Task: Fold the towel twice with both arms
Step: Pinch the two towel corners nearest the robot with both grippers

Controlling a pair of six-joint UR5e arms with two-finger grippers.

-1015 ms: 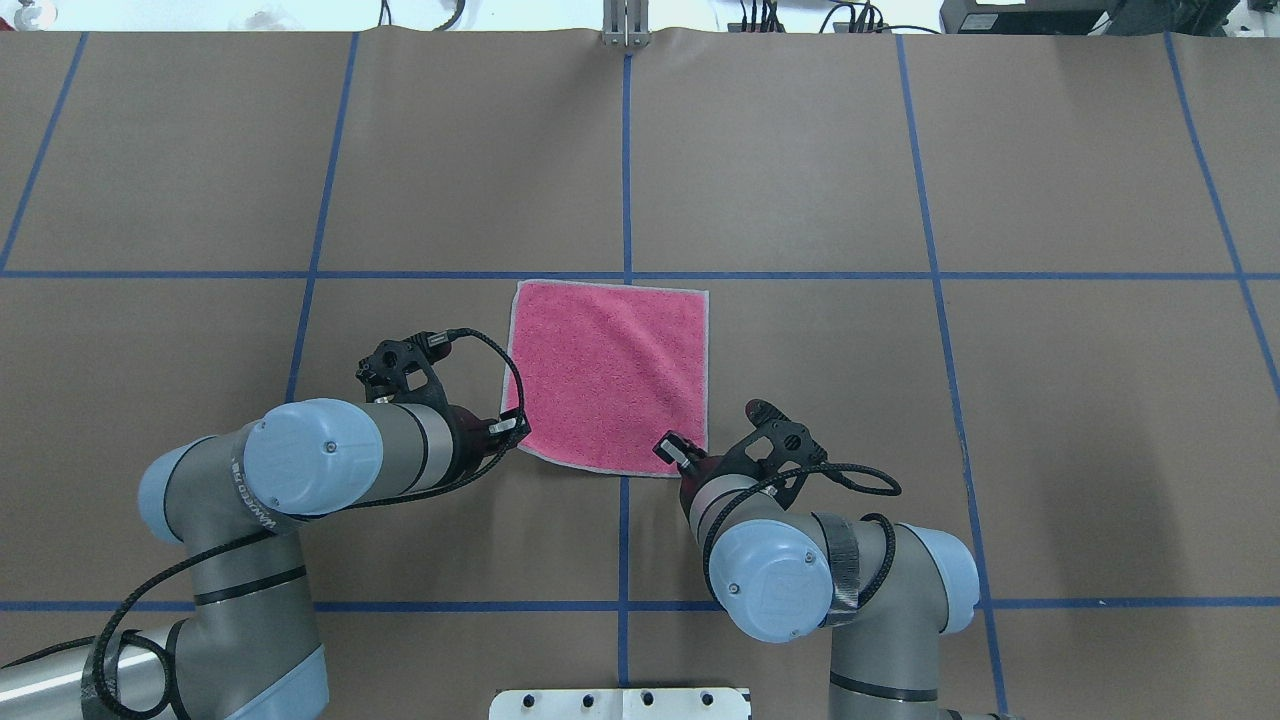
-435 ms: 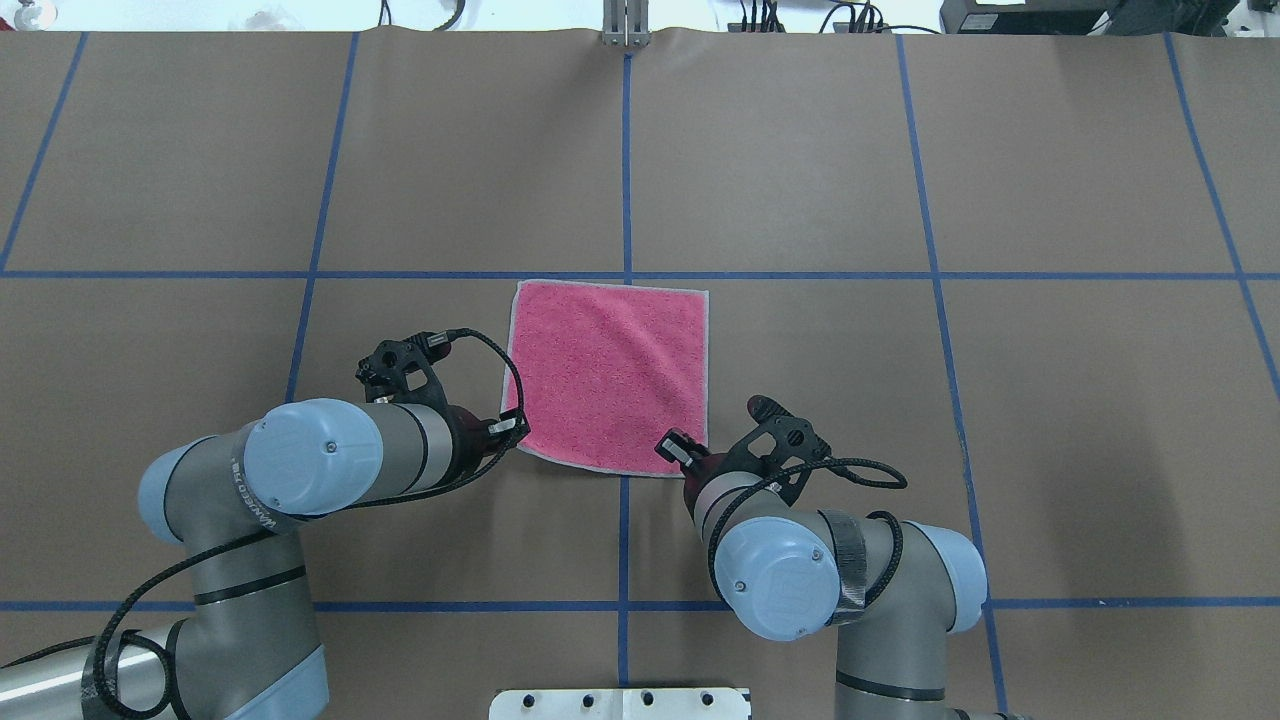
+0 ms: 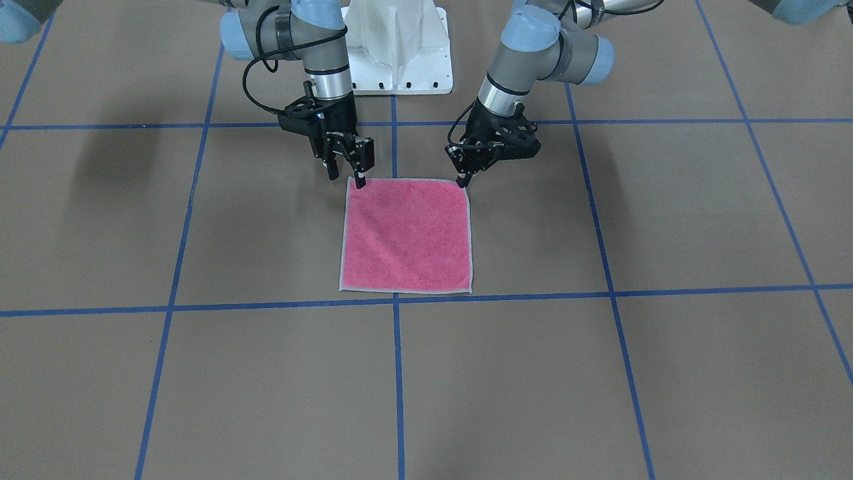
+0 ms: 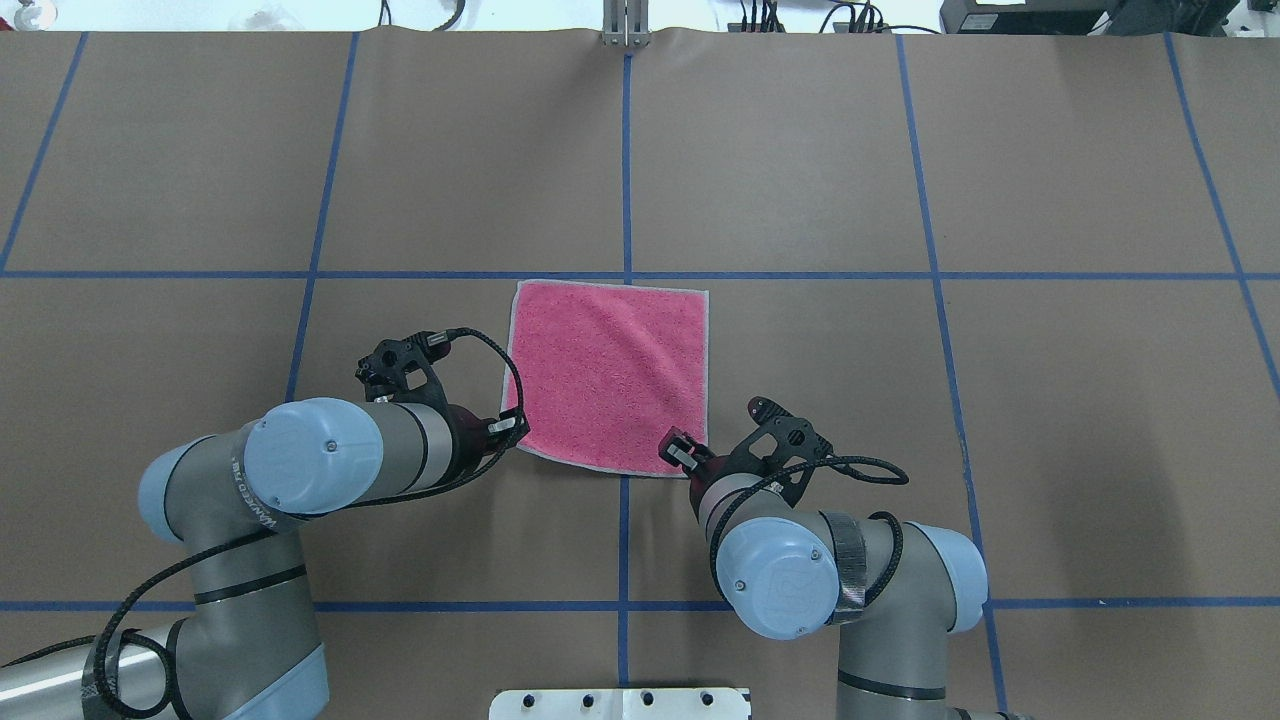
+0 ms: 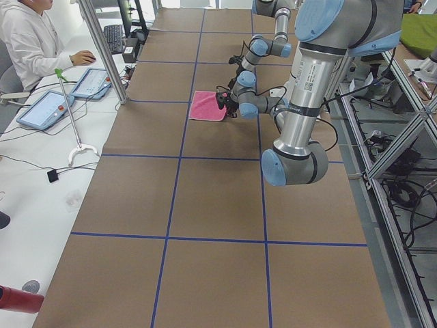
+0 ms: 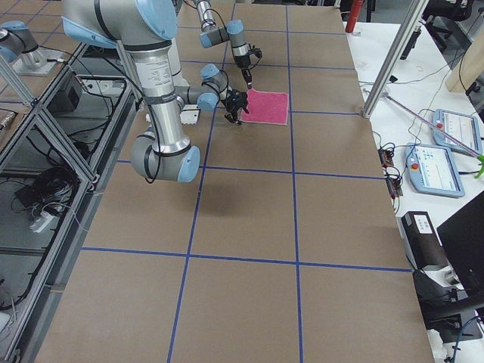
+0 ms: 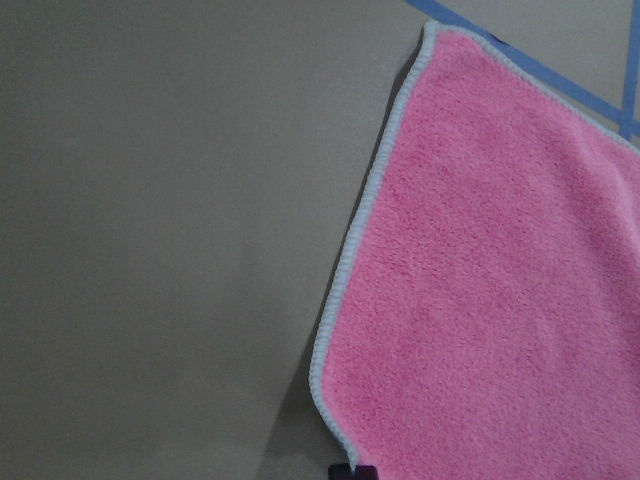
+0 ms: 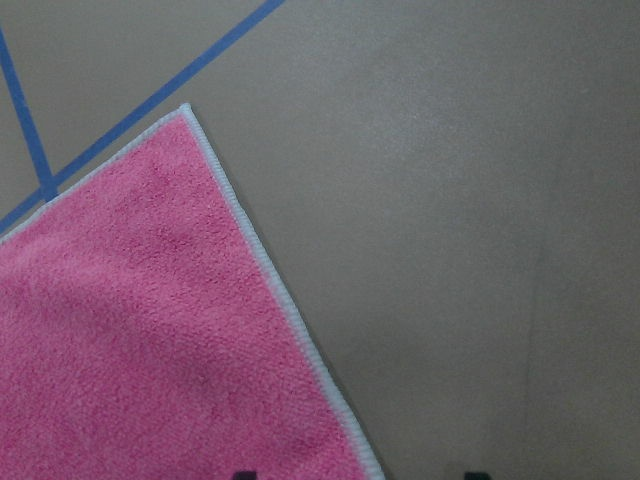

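At two towel (image 3: 406, 235) corners, hidden overhead, plain frontally: right jaws wide, left jaws tight on one.

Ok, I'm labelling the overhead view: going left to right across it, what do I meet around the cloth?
Left claw → towel → right claw.

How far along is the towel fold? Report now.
Done: nothing; the towel lies flat, pink face up, unfolded. In hand: the left gripper looks shut on a robot-side corner; the right gripper is open over the other robot-side corner. Remaining: close it, then both folds.
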